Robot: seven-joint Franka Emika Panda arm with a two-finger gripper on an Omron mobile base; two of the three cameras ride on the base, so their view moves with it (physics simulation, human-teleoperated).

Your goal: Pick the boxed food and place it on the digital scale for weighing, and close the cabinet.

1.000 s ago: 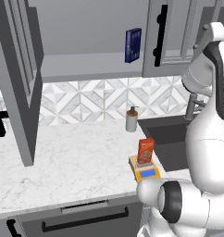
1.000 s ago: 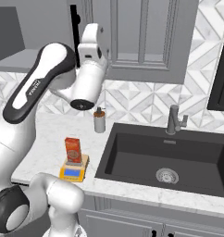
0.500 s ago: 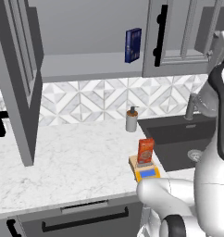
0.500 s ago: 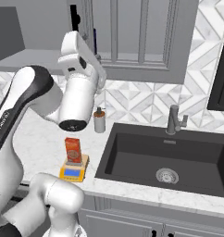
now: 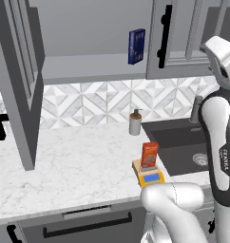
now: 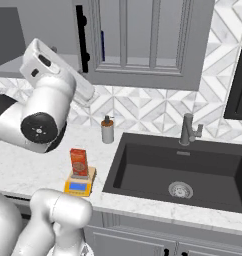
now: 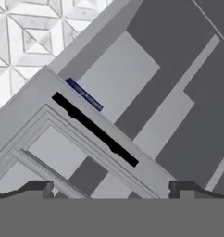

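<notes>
The orange-red boxed food (image 5: 149, 155) (image 6: 79, 162) stands upright on the digital scale (image 5: 150, 177) (image 6: 78, 185) near the counter's front edge, with nothing holding it. The grey upper cabinet (image 5: 91, 67) is open: its left door (image 5: 18, 80) swings far out over the counter, while its right door (image 5: 183, 38) (image 6: 143, 42) stays closed. My gripper (image 7: 111, 190) is raised and open with nothing between its fingertips. It faces the closed door's black bar handle (image 7: 95, 129) beside the open compartment.
A dark blue box (image 5: 136, 46) (image 7: 84, 95) stands on the cabinet shelf. A soap dispenser (image 5: 135, 123) (image 6: 108, 131) sits by the backsplash. The dark sink (image 6: 183, 170) with its faucet (image 6: 188, 130) lies to the right. A dark drawer (image 5: 88, 225) runs below the counter.
The arm has turned its gripper toward the upper cabinet. The box and the scale have not moved.
</notes>
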